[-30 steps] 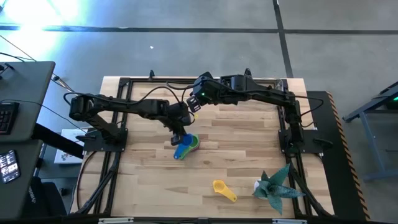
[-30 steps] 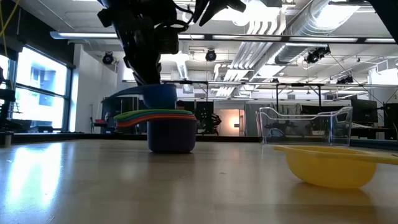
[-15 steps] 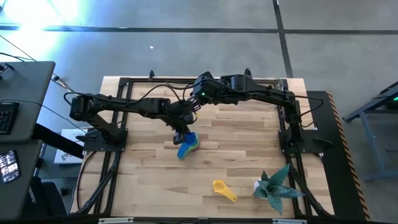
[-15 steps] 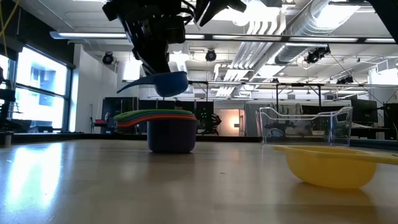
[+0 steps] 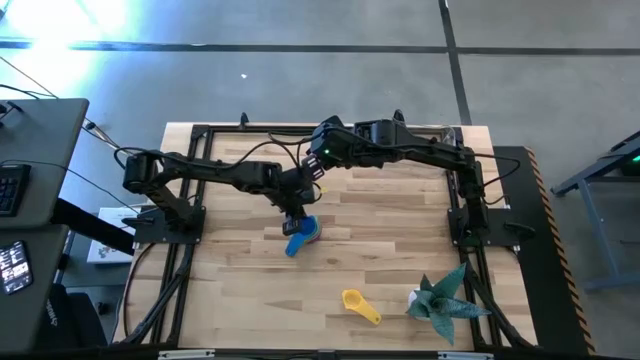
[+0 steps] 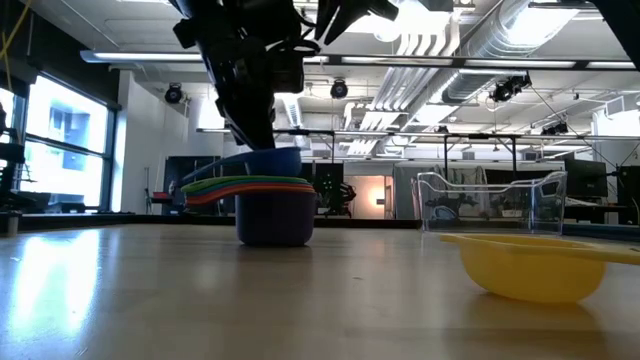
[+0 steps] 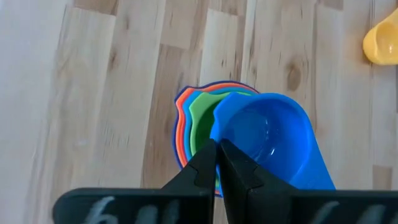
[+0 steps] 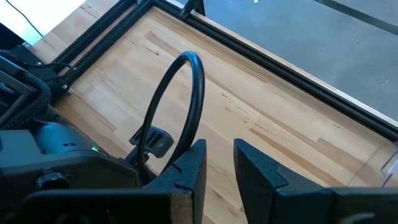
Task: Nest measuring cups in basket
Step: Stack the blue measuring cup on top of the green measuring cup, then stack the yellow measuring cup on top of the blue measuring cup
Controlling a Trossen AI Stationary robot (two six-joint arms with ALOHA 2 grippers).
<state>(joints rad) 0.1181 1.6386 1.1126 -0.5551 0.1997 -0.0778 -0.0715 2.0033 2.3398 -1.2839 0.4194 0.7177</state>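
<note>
My left gripper is shut on the blue measuring cup, holding it over the nested stack of cups at mid-table. In the low view the blue cup sits tilted at the stack's top, above the green, orange and red rims and the purple bottom cup. The yellow cup lies apart on its base near the table's near edge. The clear basket stands on the table farther back. My right gripper hovers open over the far middle of the table. My left gripper pinches the blue cup's rim between its two fingers, on the side opposite the handle. The fingers come from above, pointing down. The cup hangs tilted below them, its underside at the stack's top rims; whether it rests there I cannot tell.
A teal spiky paper plant stands at the near right corner. A black metal frame runs along the table's left, far and right sides. Bare wood lies left of and in front of the stack.
My left gripper lifted the blue cup up off the stack, tipping it and carrying it slightly toward the table's right. It then lowered the cup back to the stack's top. The gripper stayed shut on it throughout. The stack kept its place.
</note>
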